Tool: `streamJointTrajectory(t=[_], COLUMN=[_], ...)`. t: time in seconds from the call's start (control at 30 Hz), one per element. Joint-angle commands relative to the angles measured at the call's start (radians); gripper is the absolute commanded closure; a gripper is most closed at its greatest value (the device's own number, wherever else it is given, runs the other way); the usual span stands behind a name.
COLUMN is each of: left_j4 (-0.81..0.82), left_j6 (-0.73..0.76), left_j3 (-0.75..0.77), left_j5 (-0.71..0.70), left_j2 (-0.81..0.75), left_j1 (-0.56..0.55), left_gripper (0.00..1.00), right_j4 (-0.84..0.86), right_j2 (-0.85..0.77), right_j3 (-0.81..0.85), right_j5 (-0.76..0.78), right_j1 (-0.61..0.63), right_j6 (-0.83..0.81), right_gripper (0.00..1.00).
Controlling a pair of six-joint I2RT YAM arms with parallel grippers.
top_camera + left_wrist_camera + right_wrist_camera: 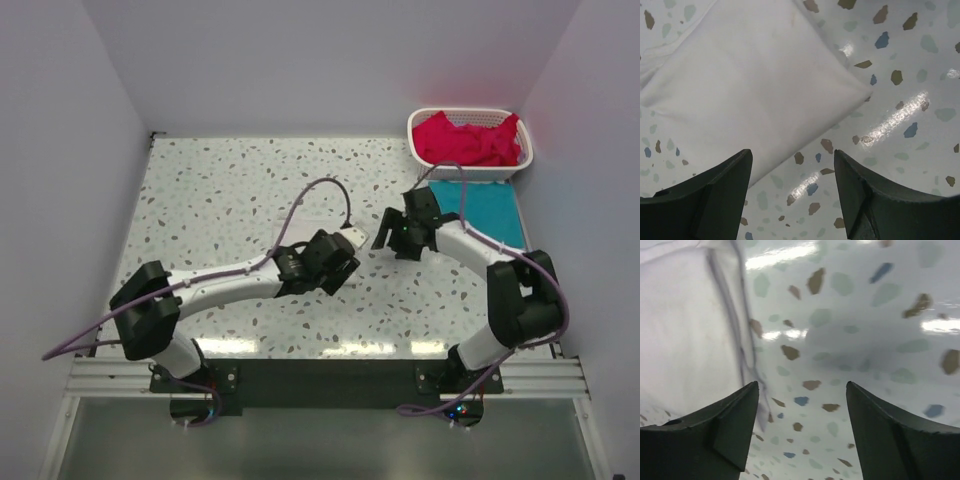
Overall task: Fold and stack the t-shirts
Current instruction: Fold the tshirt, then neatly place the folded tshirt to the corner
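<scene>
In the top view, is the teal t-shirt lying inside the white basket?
No, the teal t-shirt lies flat on the table next to the basket, which holds only red-pink fabric.

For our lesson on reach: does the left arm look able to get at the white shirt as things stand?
Probably yes. The left gripper is open and the white shirt lies flat on the table just ahead of it, with nothing in between.

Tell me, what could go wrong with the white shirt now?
The open left fingers hover at the edge of the white shirt, so a pinch might catch only one layer and spoil the fold. The right fingers are open close by, so the two arms could bump.
</scene>
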Motion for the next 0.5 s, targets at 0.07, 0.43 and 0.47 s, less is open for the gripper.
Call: streamJointTrajectory(t=[0.07,0.43,0.47], left_j4=[0.014,0.057,0.069], left_j6=[0.132,0.212,0.212], left_j3=[0.176,0.228,0.214], left_j5=[-0.141,-0.169,-0.169], left_j2=[0.182,0.34,0.343], left_j1=[-0.142,-0.205,-0.205], left_gripper=[0.3,0.41,0.41], right_j4=[-0.107,-0.055,-0.044], right_j2=[-0.165,-0.214,-0.216], right_j3=[-0.108,-0.222,-0.232], right_j5=[0.053,-0.04,-0.048], right_j1=[-0.131,-0.166,-0.168], right_j6=[-0.075,-0.043,-0.038], right_gripper=[0.19,0.12,0.12])
